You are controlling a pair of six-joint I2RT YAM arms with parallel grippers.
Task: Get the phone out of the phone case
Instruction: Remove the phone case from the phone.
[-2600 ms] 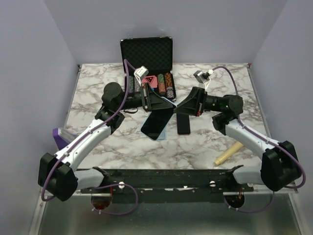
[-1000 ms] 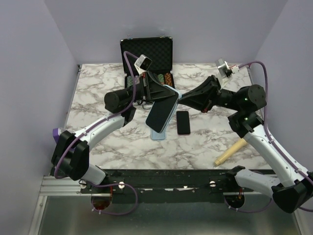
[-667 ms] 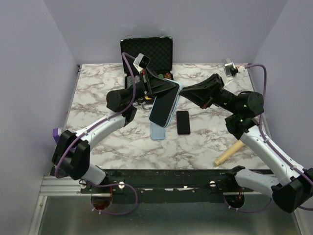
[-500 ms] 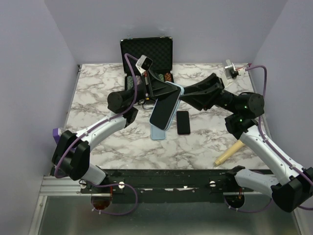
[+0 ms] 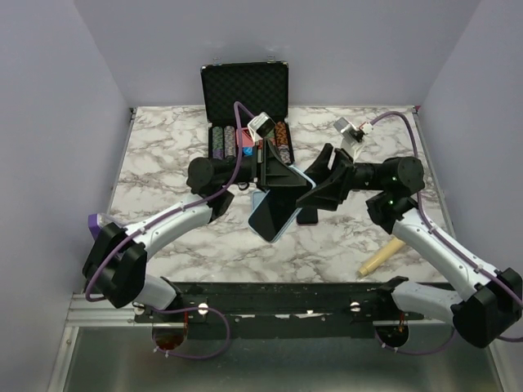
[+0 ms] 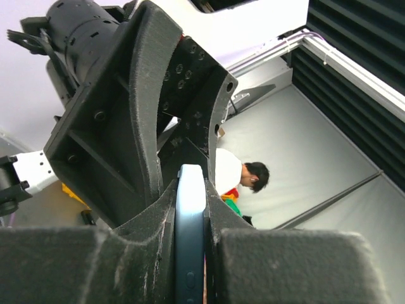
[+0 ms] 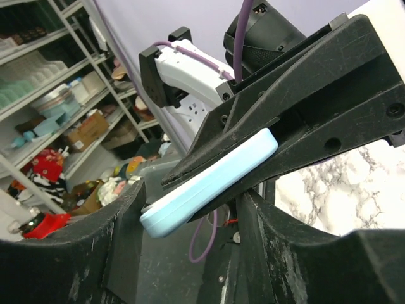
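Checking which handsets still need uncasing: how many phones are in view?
2. A phone in a light blue case, clamped in the left gripper above the table; a black phone lying on the table right of it. The raised one may hide more.

Cased phone (image 5: 274, 214) in my L hand (image 5: 278, 173) over worktop (image 5: 163, 163) ctr, my R hand (image 5: 320, 192) just right of it, 2nd phone (image 5: 309, 217) flat on worktop below R hand, chip box (image 5: 245, 86) at back, stick (image 5: 382, 258) front right.

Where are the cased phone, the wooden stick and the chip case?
cased phone (image 5: 272, 215): top view, middle of its dark screen.
wooden stick (image 5: 382, 257): top view, about mid-length.
chip case (image 5: 245, 86): top view, foam-lined open lid.
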